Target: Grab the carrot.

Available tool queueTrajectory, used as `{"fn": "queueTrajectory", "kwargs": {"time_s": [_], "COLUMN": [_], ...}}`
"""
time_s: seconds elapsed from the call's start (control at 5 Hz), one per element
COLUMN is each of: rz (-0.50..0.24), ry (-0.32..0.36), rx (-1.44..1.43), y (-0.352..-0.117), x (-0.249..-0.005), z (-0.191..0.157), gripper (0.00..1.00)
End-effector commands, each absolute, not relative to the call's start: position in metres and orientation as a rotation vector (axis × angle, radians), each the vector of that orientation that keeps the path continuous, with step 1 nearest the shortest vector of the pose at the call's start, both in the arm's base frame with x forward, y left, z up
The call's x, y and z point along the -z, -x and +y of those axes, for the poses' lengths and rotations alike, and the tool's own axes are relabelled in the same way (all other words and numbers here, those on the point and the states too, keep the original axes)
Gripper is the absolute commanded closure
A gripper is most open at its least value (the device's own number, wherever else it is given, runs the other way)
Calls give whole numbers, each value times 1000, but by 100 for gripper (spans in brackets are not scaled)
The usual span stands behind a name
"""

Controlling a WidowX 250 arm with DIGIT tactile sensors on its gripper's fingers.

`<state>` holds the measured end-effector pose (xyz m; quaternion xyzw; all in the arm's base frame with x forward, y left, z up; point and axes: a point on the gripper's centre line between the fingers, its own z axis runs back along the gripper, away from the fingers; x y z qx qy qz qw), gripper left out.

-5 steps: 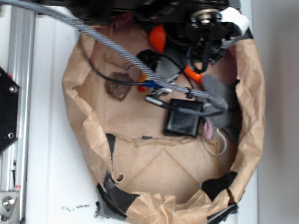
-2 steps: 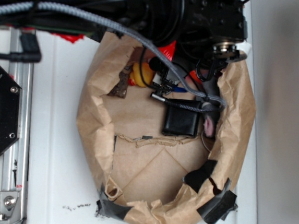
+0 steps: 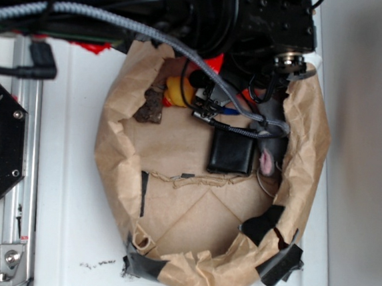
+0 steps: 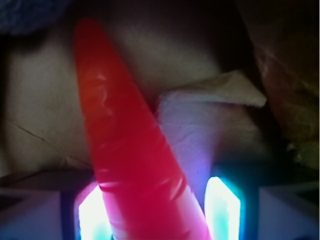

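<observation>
Gripper (image 4: 157, 210) fingers glow at the bottom of the wrist view, standing apart, with the glossy orange-red tapered toy carrot (image 4: 127, 150) lying between them, its thick end toward the camera and its tip pointing away. In the exterior view the carrot shows only as slivers of orange under the arm, at the far rim of the crumpled brown paper bag (image 3: 117, 150). To grip well, I'd centre the carrot, which sits nearer one finger, then close on the thick part.

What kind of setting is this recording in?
Probably a lab robot workcell: a white table with an aluminium rail, and a taped brown paper bag holding toys, including the carrot and a yellow duck.
</observation>
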<state>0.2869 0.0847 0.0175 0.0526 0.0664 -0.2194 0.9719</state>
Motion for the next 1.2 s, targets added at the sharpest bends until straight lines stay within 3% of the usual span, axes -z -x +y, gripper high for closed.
{"fn": "queueTrajectory", "kwargs": {"time_s": [0.0, 0.2, 0.4, 0.6, 0.8, 1.0], "rz": [86, -26, -76, -157, -190, -142], "ry": [-124, -40, -45, -18, 30, 17], "rx": [539, 528, 457, 302, 175, 177], "y": [-275, -271, -276, -276, -273, -274], "x": [-50, -102, -153, -185, -181, -172], "z": [55, 21, 9, 7, 8, 10], "gripper": [100, 100, 100, 100, 100, 100]}}
